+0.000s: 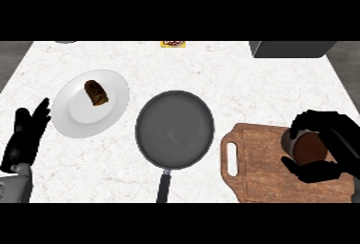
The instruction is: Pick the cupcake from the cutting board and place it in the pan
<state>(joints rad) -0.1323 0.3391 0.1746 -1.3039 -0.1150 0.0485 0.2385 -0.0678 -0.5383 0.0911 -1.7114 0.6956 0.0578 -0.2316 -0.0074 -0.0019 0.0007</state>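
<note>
Right hand (pixel 325 145): over the cutting board (pixel 264 162), its fingers (pixel 309 121) and thumb curled round the cupcake (pixel 307 147), which shows between them.
Cupcake, place: inside the right fingers, above the board's right part; whether it touches the wood cannot be told.
Cupcake, handling (judged): light, soft and crumbly, its top easily dented; best held by the wrapper's sides, as the fingers now lie, not by the top.
Cupcake, axis: short and round, with no marked long axis; the brown top faces towards the camera, slightly tilted to the right.
Pan (pixel 175 128): well to the left of the right fingers, on the counter (pixel 232 76), nothing in it, handle towards the lower edge.
Left hand (pixel 26 136): at the left edge, fingers straight and relaxed, holding nothing, resting.
Plate (pixel 70 112): just right of the left fingers, bearing a brown pastry (pixel 97 92).
</note>
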